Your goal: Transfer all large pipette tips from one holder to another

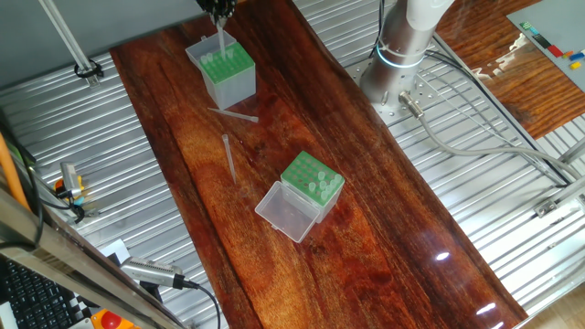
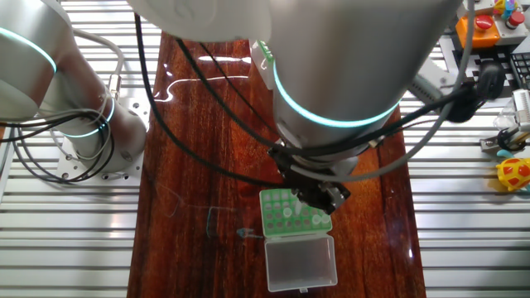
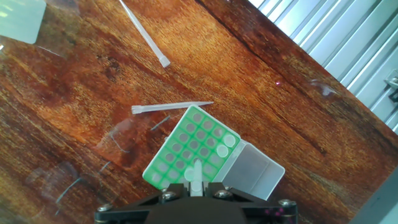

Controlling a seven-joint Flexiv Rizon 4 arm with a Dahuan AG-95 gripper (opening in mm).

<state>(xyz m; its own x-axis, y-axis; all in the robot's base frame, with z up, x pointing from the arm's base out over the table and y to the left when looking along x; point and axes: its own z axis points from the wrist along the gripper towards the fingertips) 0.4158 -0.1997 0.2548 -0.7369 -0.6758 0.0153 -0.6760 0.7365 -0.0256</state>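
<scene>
My gripper [image 1: 219, 11] is shut on a large pipette tip [image 1: 221, 44] that hangs upright over the taller translucent box [image 1: 222, 75]. The tip's lower end reaches the box's green insert. In the hand view the held tip [image 3: 196, 173] sits between my gripper's [image 3: 196, 186] fingers, above the green grid [image 3: 186, 146], where three seated tips [image 3: 229, 140] show as pale circles. The low green rack [image 1: 306, 174] lies mid-table with its clear lid [image 1: 285, 213] open and pale tips [image 1: 322, 188] in it. The arm hides most of this rack in the other fixed view.
Two loose tips lie on the wood between the holders, one near the box [image 1: 233, 114] [image 3: 171, 107] and one farther along [image 1: 228, 157] [image 3: 146, 34]. The arm's base [image 1: 398, 64] stands on the ribbed metal at the table's side. Cables [image 1: 475, 137] run beside it.
</scene>
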